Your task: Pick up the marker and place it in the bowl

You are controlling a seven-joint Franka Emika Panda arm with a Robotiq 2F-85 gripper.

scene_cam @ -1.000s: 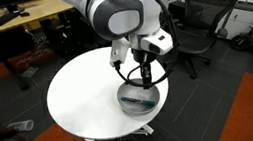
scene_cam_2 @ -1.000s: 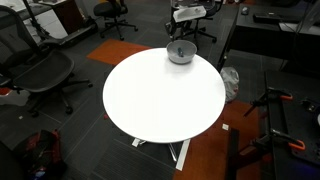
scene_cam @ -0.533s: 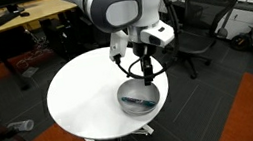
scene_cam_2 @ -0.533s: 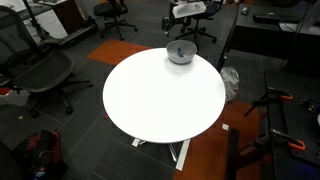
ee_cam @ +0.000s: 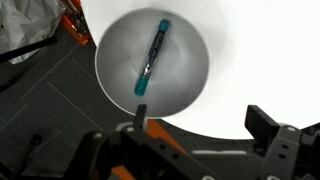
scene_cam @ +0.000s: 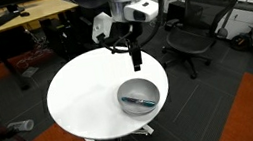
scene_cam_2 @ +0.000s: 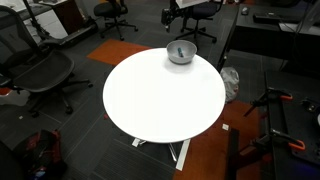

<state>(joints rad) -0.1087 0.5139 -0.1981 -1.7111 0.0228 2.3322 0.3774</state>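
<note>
1. Already the marker lay slantwise on the floor of the bowl; the placing looked done.
2. The gripper hung above the table, clear of the bowl, jaws spread and holding nothing.
3. Only a retreat seemed left.
4. The bowl sat near the edge of the round white table; office chairs stood well apart, obstructing nothing.

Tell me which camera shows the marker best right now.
The wrist view. It looks straight down into the bowl, where the marker lies unobstructed at full length. In the second exterior view the marker is only a tiny streak inside the bowl.
</note>
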